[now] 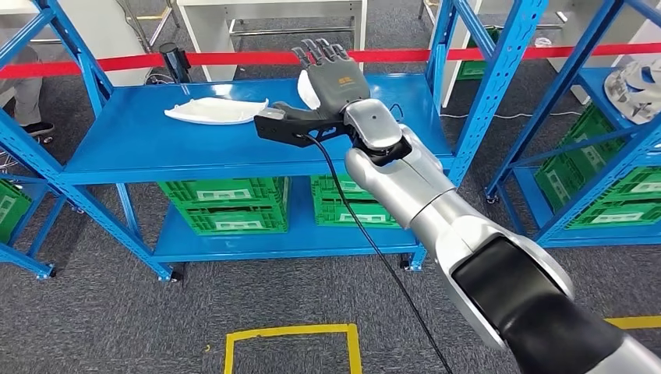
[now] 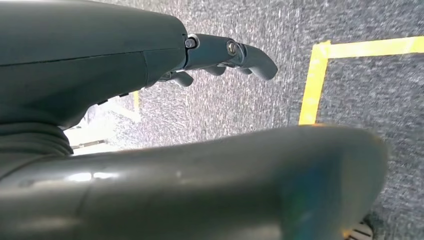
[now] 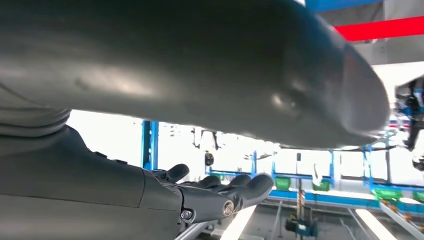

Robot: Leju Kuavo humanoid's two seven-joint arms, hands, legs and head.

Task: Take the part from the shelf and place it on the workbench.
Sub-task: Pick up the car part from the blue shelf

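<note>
Your right robot hand (image 1: 331,78) is stretched out over the blue shelf (image 1: 140,140), above its top board toward the back edge, with the fingers extended and apart and nothing in its grasp. A white part (image 1: 216,111) lies flat on that top board, left of the hand and nearer the back edge than the front; it is near the hand but not touching it. A second white piece (image 1: 307,89) peeks out just beside the palm, mostly hidden by it, so you cannot tell its shape or whether the hand touches it. A black cable (image 1: 366,234) runs from the wrist down along the silver forearm. Your left robot hand (image 2: 220,55) hangs over grey carpet (image 2: 225,110) beside a strip of yellow floor tape (image 2: 310,85), its fingers slightly curled and apart with nothing held. Green crates (image 1: 222,204) sit on the shelf's lower board, and a red barrier tape (image 1: 234,58) runs behind the shelf.
</note>
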